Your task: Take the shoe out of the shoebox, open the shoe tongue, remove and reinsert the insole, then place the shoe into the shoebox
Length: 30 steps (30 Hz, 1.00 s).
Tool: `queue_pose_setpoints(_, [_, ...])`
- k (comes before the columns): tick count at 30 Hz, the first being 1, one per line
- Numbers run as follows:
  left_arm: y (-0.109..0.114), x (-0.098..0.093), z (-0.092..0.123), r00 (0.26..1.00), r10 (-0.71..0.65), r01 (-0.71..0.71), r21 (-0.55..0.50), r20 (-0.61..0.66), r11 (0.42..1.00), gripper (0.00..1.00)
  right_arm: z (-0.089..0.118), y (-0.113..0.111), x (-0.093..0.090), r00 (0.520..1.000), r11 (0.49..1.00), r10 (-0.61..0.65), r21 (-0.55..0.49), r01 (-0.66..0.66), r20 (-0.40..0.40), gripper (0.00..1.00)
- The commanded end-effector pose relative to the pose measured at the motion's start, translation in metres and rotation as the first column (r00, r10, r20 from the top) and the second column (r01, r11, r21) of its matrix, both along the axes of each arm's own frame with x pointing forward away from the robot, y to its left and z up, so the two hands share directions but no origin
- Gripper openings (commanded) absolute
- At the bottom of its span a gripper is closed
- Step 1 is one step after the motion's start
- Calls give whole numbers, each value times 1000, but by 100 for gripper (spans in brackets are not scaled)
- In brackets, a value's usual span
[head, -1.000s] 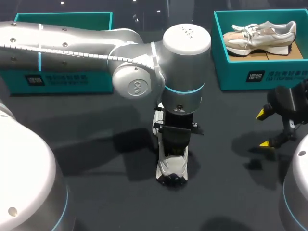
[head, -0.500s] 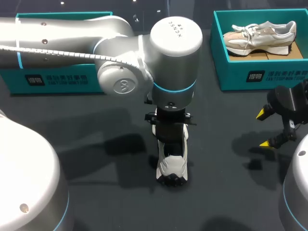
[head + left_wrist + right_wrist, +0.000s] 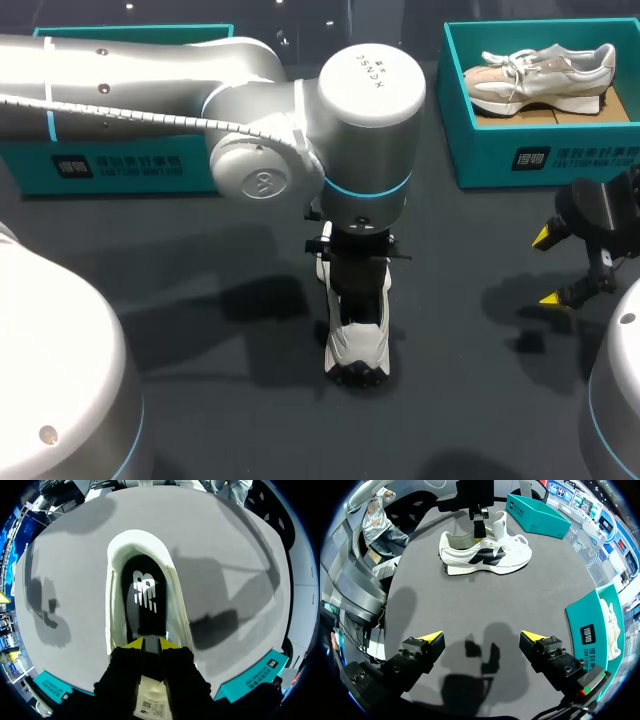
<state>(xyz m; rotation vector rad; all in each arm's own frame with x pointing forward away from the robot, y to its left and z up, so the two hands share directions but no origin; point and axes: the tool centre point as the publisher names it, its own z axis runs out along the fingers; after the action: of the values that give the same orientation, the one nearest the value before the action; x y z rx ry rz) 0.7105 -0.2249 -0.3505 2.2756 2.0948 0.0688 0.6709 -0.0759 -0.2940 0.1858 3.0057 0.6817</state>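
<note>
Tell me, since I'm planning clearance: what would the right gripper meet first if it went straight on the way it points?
Most likely the bare table, short of the white shoe: the right gripper aims at dark tabletop, though depth is unclear.

Silver arm [image 3: 150, 70], cyan ring [image 3: 368, 190], yellow-tipped black claw [image 3: 482, 638]

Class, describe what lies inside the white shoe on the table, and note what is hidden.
Inside the white shoe lies a black insole with a white logo. The left gripper sits at the tongue end of the opening and covers the insole's front part; the toe space is hidden.
</note>
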Motion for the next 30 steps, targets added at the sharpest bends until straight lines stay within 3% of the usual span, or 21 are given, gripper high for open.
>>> queue_pose_setpoints(1, [0,-2,1,1000,-1,1,0,0,1000,43,0,0,-2,1000,1000,-2,-3,2,3,100])
queue_pose_setpoints(2, [0,-2,1,1000,-1,1,-1,0,1000,48,0,0,-2,1000,1000,-2,-3,2,3,100])
queue_pose_setpoints(3, [0,-2,1,1000,0,0,-2,-1,1000,61,0,0,-2,1000,1000,-2,-3,2,3,100])
queue_pose_setpoints(5, [0,-1,0,1000,3,-3,-3,-2,1000,76,0,0,-2,1000,1000,-2,-3,2,3,100])
queue_pose_setpoints(12, [2,6,2,1000,15,-16,-13,-16,1000,100,0,0,-2,1000,1000,-2,-3,2,3,100])
queue_pose_setpoints(26, [0,22,10,998,19,-22,-56,-66,998,100,0,0,-2,1000,1000,-2,-3,2,3,100])
queue_pose_setpoints(30, [0,31,16,997,27,-31,-64,-70,997,95,0,0,-2,1000,1000,-2,-3,2,3,100])
